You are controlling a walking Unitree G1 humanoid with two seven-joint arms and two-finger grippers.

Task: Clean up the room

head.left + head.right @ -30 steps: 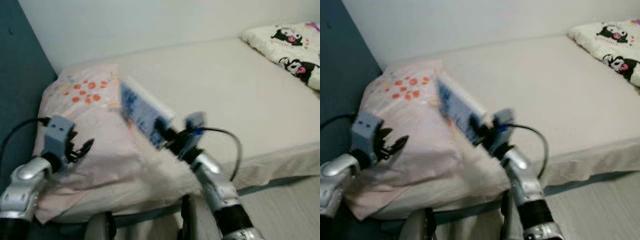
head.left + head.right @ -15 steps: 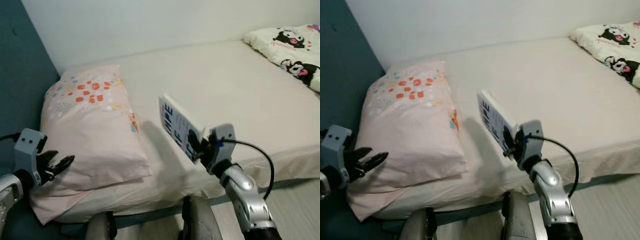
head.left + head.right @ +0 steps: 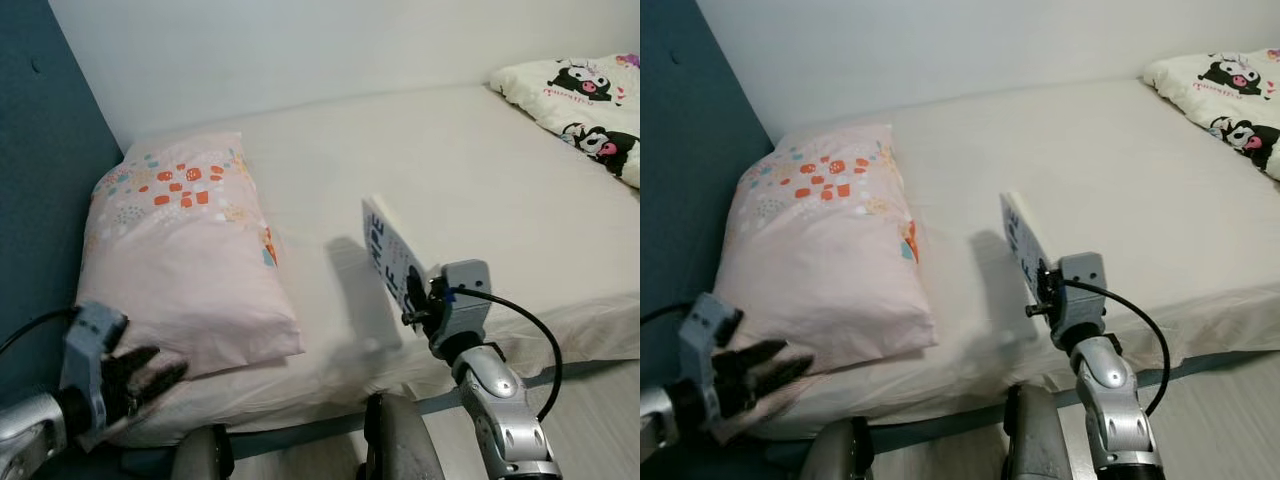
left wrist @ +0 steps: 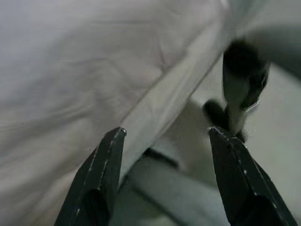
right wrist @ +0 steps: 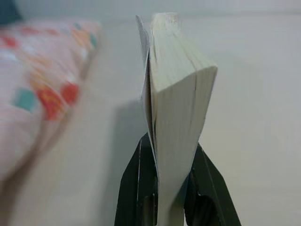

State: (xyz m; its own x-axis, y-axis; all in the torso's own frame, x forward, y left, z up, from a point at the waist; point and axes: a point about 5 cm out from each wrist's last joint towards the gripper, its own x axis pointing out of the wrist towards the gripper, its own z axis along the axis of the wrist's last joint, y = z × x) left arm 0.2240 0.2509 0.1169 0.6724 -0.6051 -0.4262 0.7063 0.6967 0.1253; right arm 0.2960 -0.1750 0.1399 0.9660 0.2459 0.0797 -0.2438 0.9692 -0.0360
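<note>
— Across the room, against the white wall [image 3: 250, 50]: bed [image 3: 480, 170], covered by a plain cream sheet. Beyond its head end, a teal panel [image 3: 40, 180].

— On the bed?

— At the head end, a pink pillow [image 3: 180, 250] printed with orange and blue blocks. At the far foot end, well apart from the pillow, a cream blanket [image 3: 580, 95] with black cartoon figures.

— And the book?

— Held above the bed's near edge, off the sheet, between pillow and blanket but nearer the pillow. Book [image 3: 392, 258] upright on its edge, pale blue cover with dark lettering turned toward the pillow, shadow cast on the sheet beside it. Seen from the right wrist: page block [image 5: 176, 94] facing the camera, cover slightly splayed.

— Gripped by what?

— Right gripper [image 3: 425, 300], fingers [image 5: 136, 188] clamped on the book's lower end, one on each side. Black cable looping from the wrist over the bed's edge.

— Left side?

— Left gripper [image 3: 150, 372] low by the bed's near corner, just below the pillow's front corner, holding nothing. Fingers [image 4: 101, 174] apart, pointed along the hanging sheet. Contact with the pillow: cannot tell.

— Anything below the bed?

— Pale floor [image 3: 600, 420] alongside the bed's near edge.
</note>
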